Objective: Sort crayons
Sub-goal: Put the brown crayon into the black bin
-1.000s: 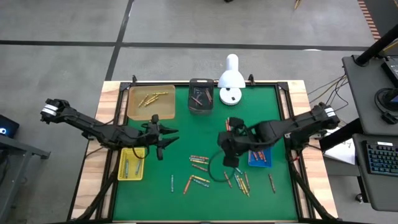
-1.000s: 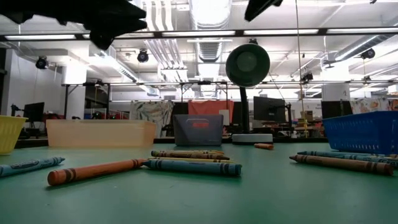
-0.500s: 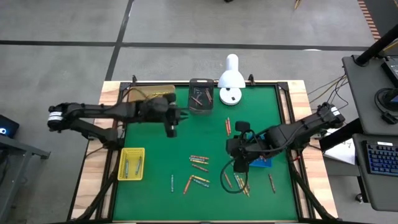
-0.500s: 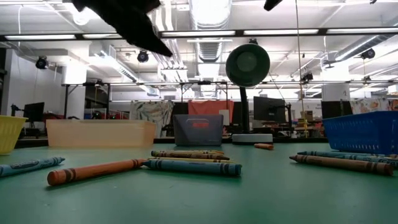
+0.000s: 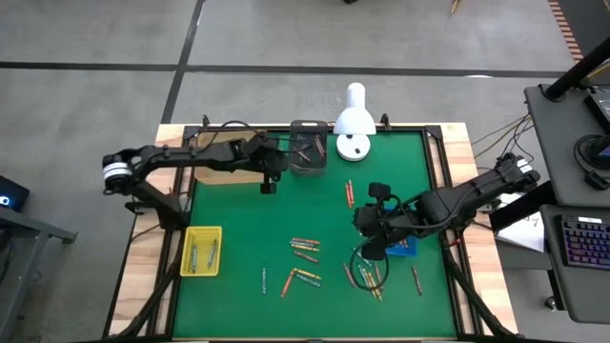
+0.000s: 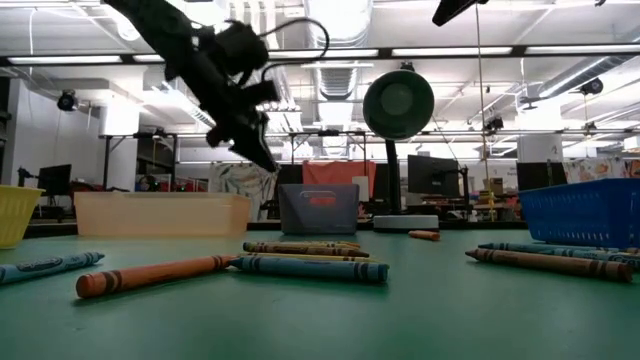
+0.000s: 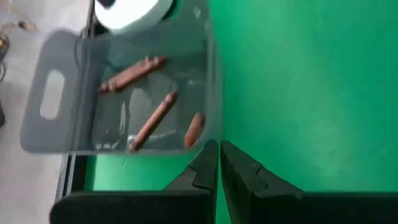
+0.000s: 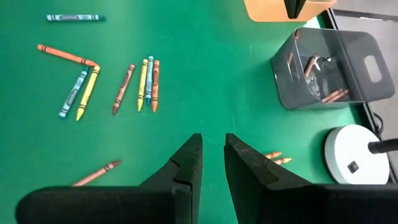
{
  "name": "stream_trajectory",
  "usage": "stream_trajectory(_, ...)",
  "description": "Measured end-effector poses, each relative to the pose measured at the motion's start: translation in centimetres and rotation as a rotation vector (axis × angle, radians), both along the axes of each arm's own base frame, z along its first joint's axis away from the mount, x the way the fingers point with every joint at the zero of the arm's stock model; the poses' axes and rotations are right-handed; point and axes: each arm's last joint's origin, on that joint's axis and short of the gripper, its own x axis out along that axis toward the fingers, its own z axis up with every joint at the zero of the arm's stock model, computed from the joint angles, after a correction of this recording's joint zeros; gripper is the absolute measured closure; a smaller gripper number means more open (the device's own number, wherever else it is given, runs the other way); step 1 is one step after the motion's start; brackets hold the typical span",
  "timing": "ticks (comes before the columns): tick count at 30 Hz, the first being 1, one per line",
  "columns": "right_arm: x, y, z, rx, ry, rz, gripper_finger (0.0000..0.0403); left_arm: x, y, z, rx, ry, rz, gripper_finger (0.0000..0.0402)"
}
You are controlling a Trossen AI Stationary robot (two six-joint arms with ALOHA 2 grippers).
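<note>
Sorting is partly done: brown crayons [image 7: 152, 115] lie in the grey bin [image 7: 74, 146] just ahead of the left gripper [image 7: 217, 163], whose fingers are pressed together on nothing. More sit in the yellow tray [image 5: 200, 250], the orange tray [image 5: 214, 150] and the blue tray [image 5: 398, 248]. Many loose crayons [image 8: 134, 84] lie on the green mat [image 8: 205, 74] ahead of the right gripper [image 8: 212, 163], its fingers slightly apart and holding nothing visible. The arms hide most of the orange and blue trays' contents, so counts are uncertain.

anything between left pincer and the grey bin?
Nothing. In the left wrist view the shut left pincer sits just short of the grey bin, with only a narrow strip of bare green mat between them.
</note>
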Motion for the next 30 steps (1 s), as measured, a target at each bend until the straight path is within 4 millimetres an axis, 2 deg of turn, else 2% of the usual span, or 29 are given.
stream_trajectory(9,0.1,-0.1,-0.4,-0.01,-0.018,-0.013,0.0344,0.3,1.8,-1.0,0.015,-0.011,0.038,0.0401)
stream_trajectory(30,0.2,-0.2,-0.3,-0.021,-0.033,-0.036,0.0344,0.9,2.4,-2.0,0.006,-0.017,0.048,0.0402)
